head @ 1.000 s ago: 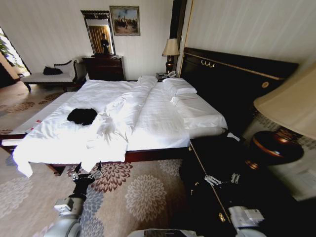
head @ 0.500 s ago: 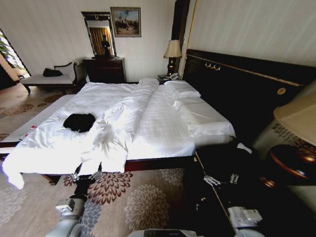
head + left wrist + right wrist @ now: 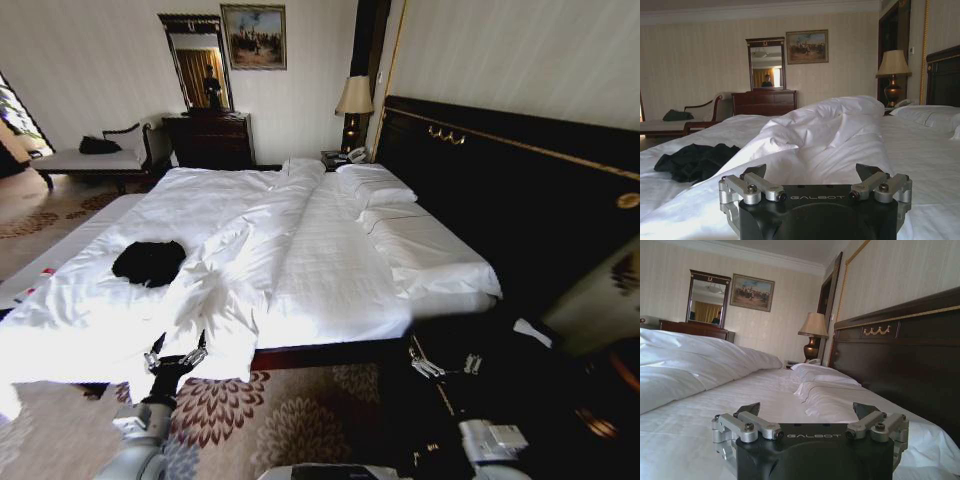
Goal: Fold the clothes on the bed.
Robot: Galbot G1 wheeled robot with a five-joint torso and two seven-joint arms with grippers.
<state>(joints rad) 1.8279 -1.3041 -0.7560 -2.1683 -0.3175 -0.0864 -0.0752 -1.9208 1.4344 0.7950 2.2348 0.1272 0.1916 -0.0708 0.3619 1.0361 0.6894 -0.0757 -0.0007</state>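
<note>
T-shirt (image 3: 148,262), black, crumpled on bed's (image 3: 330,270) left half, beside rumpled duvet ridge (image 3: 250,250); prob. light, limp, best pinched at hem or shoulders. Left gripper (image 3: 176,357) at bed's near side edge, right gripper (image 3: 445,366) low by headboard (image 3: 500,190); both w/ jaws spread, empty. Soft white bedding, patterned carpet (image 3: 290,410), dresser (image 3: 210,138) at far wall.

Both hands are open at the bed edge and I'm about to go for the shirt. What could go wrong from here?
1. The crumpled black cotton T-shirt lies well in on the white-duveted bed, so the open left hand may need a long reach.
2. A raised ridge of white duvet beside it could get pinched too.
3. The open right hand sits far across.
</note>
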